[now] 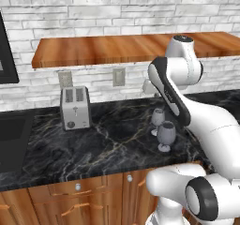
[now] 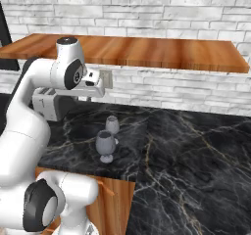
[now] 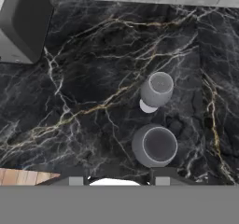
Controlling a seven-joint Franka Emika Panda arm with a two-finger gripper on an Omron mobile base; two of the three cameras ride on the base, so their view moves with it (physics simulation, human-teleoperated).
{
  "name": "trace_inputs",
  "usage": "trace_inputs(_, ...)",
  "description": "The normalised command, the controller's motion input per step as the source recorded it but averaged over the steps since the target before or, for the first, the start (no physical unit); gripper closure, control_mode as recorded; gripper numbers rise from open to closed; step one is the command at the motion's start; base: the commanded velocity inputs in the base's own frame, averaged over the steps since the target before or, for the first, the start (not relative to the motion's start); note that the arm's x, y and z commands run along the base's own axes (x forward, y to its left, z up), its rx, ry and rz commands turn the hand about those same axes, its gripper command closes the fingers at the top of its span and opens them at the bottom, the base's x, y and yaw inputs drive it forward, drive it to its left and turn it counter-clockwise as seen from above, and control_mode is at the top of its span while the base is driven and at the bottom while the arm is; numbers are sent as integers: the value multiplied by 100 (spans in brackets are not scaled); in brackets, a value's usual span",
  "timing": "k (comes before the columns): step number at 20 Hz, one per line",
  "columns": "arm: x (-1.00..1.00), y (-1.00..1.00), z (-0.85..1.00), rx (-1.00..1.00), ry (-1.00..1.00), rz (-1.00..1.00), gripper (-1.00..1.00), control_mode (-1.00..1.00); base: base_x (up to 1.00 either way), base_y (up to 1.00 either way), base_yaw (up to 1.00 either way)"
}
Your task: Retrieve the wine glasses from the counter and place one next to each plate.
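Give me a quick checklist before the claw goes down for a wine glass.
1. Both glasses upright on the counter: ok.
2. Nearer wine glass just ahead of the claw, a little to one side: ok.
3. Claw empty, jaws apart: ok.
4. Farther wine glass stands apart from the nearer one: ok.
5. Toaster well away from both: ok.
6. Plates' positions: cannot tell.

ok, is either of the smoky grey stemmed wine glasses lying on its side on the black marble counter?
No: in the left base view both smoky grey stemmed wine glasses, the nearer and the farther, stand upright on their round feet on the black marble counter.
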Motion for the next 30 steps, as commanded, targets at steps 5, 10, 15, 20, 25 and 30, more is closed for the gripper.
trace_inputs(5, -43, 0, 1, 0, -20, 0, -100, -100, 0, 0, 0)
trace_inputs(10, -89, -7, 2, 18, -44, -9, -100, -100, 0, 0, 0)
trace_inputs(15, -69, -16, 1, 33, -32, -25, -100, -100, 0, 0, 0)
trace_inputs(20, -22, -27, 5, 23, -9, -23, -100, -100, 0, 0, 0)
trace_inputs(25, 0, -66, 3, 8, 3, -5, -100, -100, 0, 0, 0)
trace_inputs(30, 7, -86, 0, 13, 21, 0, -100, -100, 0, 0, 0)
